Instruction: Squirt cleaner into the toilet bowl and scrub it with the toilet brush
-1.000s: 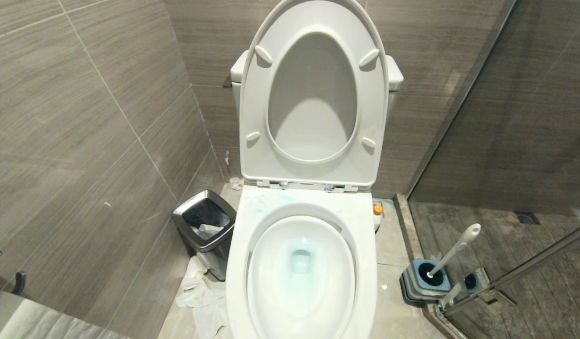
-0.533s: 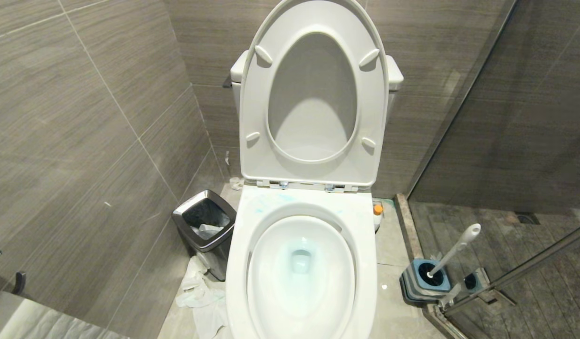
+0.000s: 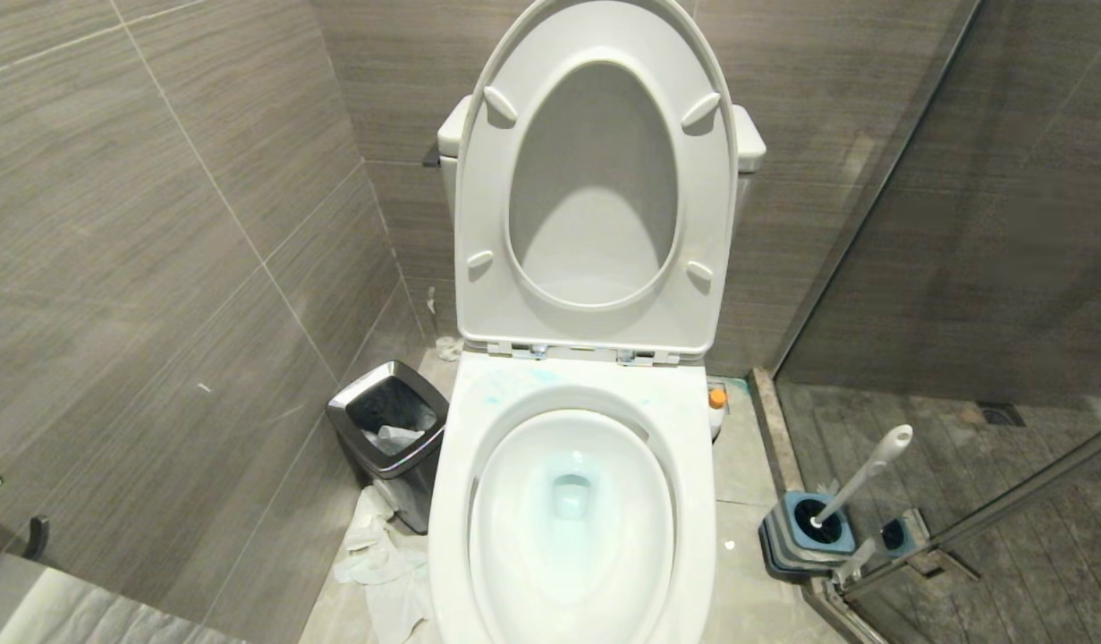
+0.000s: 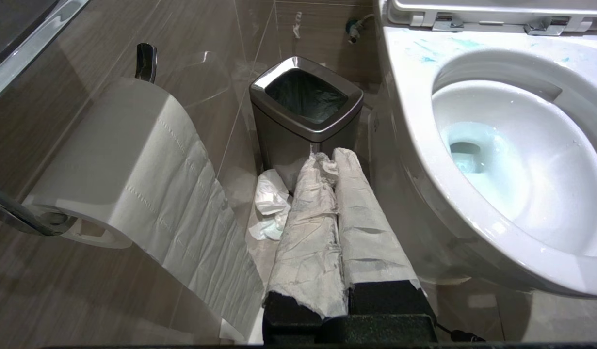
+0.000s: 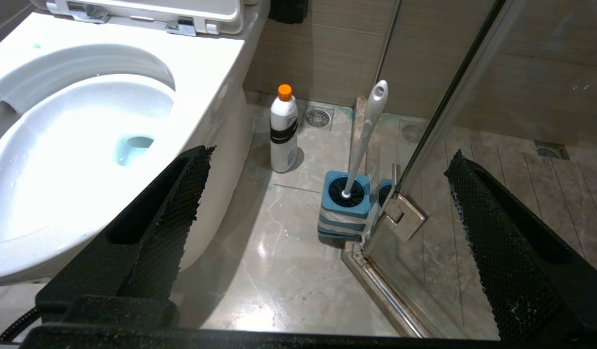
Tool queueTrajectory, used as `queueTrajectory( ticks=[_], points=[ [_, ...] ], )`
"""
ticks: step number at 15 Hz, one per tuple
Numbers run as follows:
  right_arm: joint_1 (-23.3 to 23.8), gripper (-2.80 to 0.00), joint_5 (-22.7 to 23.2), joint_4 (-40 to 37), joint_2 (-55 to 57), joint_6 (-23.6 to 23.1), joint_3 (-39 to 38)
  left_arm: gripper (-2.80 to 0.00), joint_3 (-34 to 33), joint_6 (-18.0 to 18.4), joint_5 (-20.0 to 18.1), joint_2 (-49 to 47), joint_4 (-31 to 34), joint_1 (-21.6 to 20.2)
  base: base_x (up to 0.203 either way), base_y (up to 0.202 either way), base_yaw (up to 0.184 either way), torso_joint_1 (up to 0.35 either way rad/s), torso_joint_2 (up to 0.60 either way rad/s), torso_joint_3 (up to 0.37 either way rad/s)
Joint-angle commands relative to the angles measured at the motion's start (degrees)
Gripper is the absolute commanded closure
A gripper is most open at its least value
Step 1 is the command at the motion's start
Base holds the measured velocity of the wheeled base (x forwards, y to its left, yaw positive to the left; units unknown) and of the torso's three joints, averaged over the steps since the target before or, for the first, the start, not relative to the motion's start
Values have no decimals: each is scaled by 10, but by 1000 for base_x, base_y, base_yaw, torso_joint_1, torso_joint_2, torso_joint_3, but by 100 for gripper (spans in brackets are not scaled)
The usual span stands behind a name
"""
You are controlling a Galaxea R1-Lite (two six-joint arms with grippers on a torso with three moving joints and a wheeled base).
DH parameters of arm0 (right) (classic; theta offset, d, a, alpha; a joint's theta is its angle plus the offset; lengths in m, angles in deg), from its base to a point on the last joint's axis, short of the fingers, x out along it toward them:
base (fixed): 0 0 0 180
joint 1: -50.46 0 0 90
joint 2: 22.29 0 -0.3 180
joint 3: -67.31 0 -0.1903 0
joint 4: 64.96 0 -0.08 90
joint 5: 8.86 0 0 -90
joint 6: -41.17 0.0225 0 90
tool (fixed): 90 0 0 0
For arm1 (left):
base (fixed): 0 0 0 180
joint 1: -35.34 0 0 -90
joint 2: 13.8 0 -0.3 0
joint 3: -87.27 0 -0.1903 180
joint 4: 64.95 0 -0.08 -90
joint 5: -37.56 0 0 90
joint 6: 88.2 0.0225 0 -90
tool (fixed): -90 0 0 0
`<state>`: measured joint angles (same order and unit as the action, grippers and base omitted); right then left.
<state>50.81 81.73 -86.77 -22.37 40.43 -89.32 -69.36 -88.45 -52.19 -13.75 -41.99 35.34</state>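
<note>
**Toilet bowl open, cleaner and brush parked to its right**

Toilet bowl [image 3: 572,510] fills the lower centre of your head view, seat and lid tipped up so the basin is reachable; its water is tinted turquoise. The cleaner [image 3: 716,399] peeks out at the bowl's right edge, and the toilet brush [image 3: 859,478] leans in its holder [image 3: 805,534] at lower right. The waste bin [image 3: 389,429] sits left of the bowl. Neither arm shows here.

In your left wrist view, the left gripper [image 4: 332,165], fingers wrapped in paper and pressed together, holds nothing; the paper roll [image 4: 109,160] hangs at left.

In your right wrist view, the right gripper [image 5: 327,160] stands wide and empty, framing the cleaner [image 5: 283,128] and brush [image 5: 368,135], likely ready to reach.
</note>
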Motion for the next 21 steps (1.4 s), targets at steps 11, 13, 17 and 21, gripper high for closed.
queueTrajectory(
  ticks=[11, 13, 17, 21],
  points=[
    [0, -280, 0, 0, 0, 0, -6, 0, -4, 0, 0, 0, 0, 0, 0, 0, 0, 0, 0, 0],
    [0, -280, 0, 0, 0, 0, -6, 0, -4, 0, 0, 0, 0, 0, 0, 0, 0, 0, 0, 0],
    [0, -280, 0, 0, 0, 0, -6, 0, -4, 0, 0, 0, 0, 0, 0, 0, 0, 0, 0, 0],
    [0, -280, 0, 0, 0, 0, -6, 0, -4, 0, 0, 0, 0, 0, 0, 0, 0, 0, 0, 0]
  ],
)
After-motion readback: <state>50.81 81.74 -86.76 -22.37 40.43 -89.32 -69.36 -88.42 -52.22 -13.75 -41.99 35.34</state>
